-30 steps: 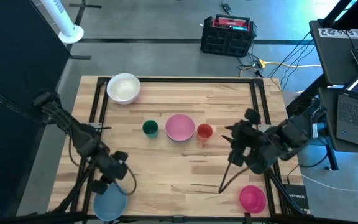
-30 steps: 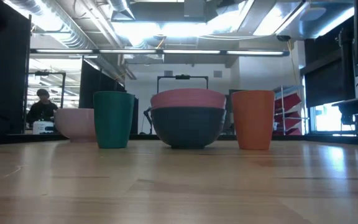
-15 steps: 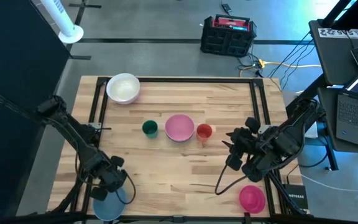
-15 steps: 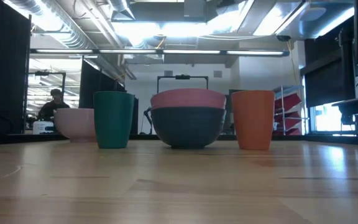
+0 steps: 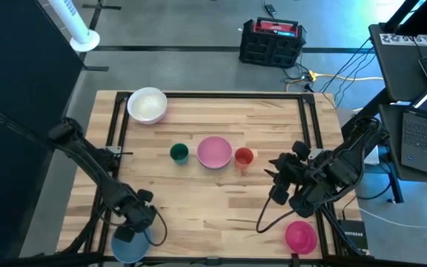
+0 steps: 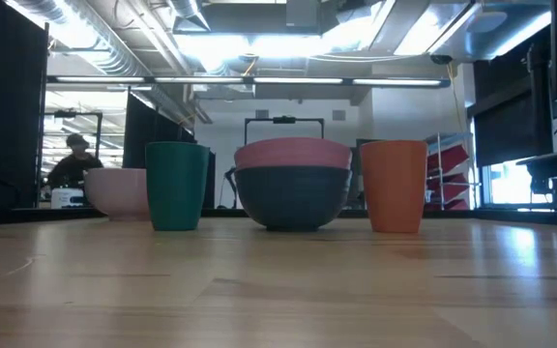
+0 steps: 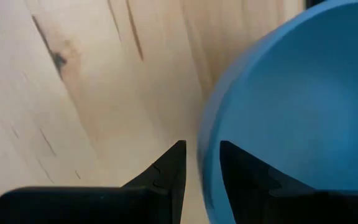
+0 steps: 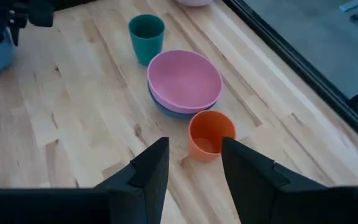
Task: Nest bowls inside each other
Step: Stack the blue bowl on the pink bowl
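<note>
A light blue bowl [image 5: 124,248] [image 7: 291,93] sits at the table's near left corner. My left gripper [image 5: 138,222] [image 7: 202,146] points down over its rim, one finger inside and one outside, with a small gap between them. The pale pink bowl [image 5: 214,151] rests nested in the dark blue bowl [image 6: 293,198] at mid-table. The white bowl [image 5: 147,104] stands at the far left and the magenta bowl [image 5: 300,236] at the near right. My right gripper [image 5: 276,189] [image 8: 194,146] hangs open above the table's right part, with nothing between its fingers. My left gripper stands astride the light blue bowl's rim [image 7: 205,163] on the side toward mid-table, coming from above. A thin strip of wood shows between the outer finger [image 7: 174,168] and the bowl's wall. Whether the inner finger [image 7: 238,171] touches the bowl, I cannot tell.
A small green cup [image 5: 179,153] and a small red cup [image 5: 243,156] flank the nested pair. Black rails [image 5: 117,126] run along the table's left and right sides. A person [image 6: 66,164] shows far behind the table in the low view.
My left gripper has come down and toward the table's near edge, onto the light blue bowl's rim. My right gripper has sunk a little and rolled, then kept still. The bowls have not moved.
</note>
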Controlling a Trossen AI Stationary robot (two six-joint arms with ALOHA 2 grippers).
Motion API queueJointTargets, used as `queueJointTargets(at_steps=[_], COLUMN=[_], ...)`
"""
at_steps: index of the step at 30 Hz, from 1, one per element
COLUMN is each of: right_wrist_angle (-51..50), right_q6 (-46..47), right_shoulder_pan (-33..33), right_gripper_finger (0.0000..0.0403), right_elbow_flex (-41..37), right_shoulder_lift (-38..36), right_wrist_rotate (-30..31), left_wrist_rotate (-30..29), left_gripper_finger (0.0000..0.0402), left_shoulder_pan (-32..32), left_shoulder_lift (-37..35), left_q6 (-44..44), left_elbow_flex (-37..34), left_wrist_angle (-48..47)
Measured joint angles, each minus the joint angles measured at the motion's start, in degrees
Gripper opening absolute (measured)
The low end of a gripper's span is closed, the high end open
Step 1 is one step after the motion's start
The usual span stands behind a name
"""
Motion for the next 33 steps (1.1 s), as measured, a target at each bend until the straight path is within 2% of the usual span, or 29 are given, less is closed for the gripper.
queueJointTargets(at_steps=[9,13,19,23,26,33], right_wrist_angle=[-0.5,-3.9,-3.7,-2.3,3.3,12.5], right_q6=[-1.3,2.6,10.4,23.2,32.2,41.1], right_shoulder_pan=[-0.3,1.2,7.2,12.5,17.1,22.7], right_gripper_finger=[0.0136,0.0136,0.0136,0.0136,0.0136,0.0136], right_elbow_flex=[0.0,0.0,-5.4,-13.7,-20.3,-27.8], right_shoulder_lift=[-0.2,-0.2,-0.2,-0.2,-0.2,-0.1], right_wrist_rotate=[0.5,-1.9,-1.8,-2.8,-3.4,-4.3], left_wrist_rotate=[1.1,0.5,0.5,0.0,-1.0,-1.5], left_gripper_finger=[0.0009,0.0002,0.0001,0.0000,0.0000,0.0000], left_shoulder_pan=[0.7,4.9,19.1,31.2,39.5,49.3], left_shoulder_lift=[5.9,5.8,5.9,6.6,7.4,13.7], left_q6=[0.9,2.7,10.6,12.9,13.4,16.9], left_elbow_flex=[1.0,7.2,22.2,29.6,33.9,41.4], left_wrist_angle=[2.0,-3.9,-14.0,-18.0,-17.6,-17.6])
